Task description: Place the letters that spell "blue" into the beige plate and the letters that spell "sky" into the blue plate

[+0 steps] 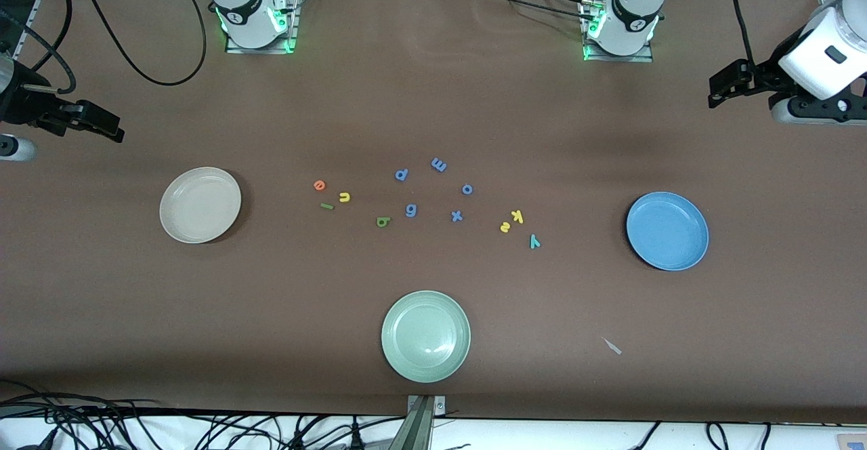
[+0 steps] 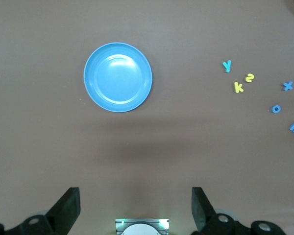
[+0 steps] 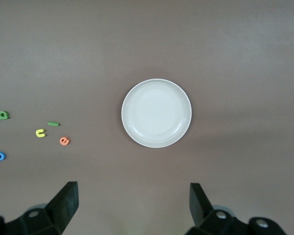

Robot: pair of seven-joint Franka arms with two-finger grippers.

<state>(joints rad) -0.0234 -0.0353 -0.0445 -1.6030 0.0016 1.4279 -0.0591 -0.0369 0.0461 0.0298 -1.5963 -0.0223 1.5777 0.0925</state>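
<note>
The round beige plate (image 1: 200, 205) and round blue plate (image 1: 667, 230) are seen empty on the brown counter (image 1: 433, 97), the small toy letters (image 1: 344, 197) scattered between them. Both the left gripper (image 2: 135, 208) and right gripper (image 3: 133, 205) are held high, fingers spread wide, holding nothing.

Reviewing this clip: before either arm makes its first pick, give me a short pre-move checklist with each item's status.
1. Left gripper open, holding nothing, up at the left arm's end of the table: ok.
2. Right gripper open, holding nothing, up at the right arm's end: ok.
3. Beige plate holds nothing: ok.
4. Blue plate holds nothing: ok.
5. Orange e, yellow u, green l, green b lie apart on the table: ok.
6. Yellow k, yellow s, teal y clustered but separate: ok.
</note>
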